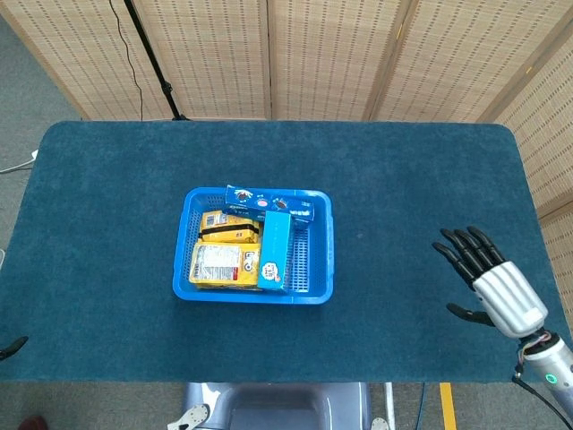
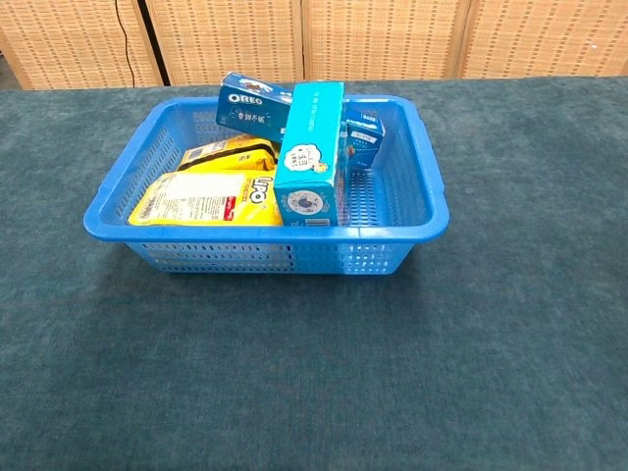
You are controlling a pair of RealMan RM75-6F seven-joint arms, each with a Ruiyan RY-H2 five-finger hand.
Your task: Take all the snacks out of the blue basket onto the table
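The blue basket (image 1: 324,255) (image 2: 412,211) stands left of the table's middle. A light blue box (image 1: 276,249) (image 2: 312,147) lies along its right side, propped on a dark blue Oreo box (image 1: 269,204) (image 2: 257,106) across the back. A yellow snack packet (image 1: 224,264) (image 2: 211,199) lies at the front left, with another yellow packet (image 1: 228,228) (image 2: 228,154) behind it. The Oreo box's other end shows at the back right. My right hand (image 1: 488,278) hovers over the table's right part, fingers spread, empty, far from the basket. Of my left hand only a dark tip (image 1: 12,347) shows at the left edge.
The dark blue carpeted table (image 1: 403,179) (image 2: 491,343) spreads wide on all sides of the basket. Wicker screens (image 1: 331,54) stand behind the table. A black stand with a cable (image 1: 152,63) rises at the back left.
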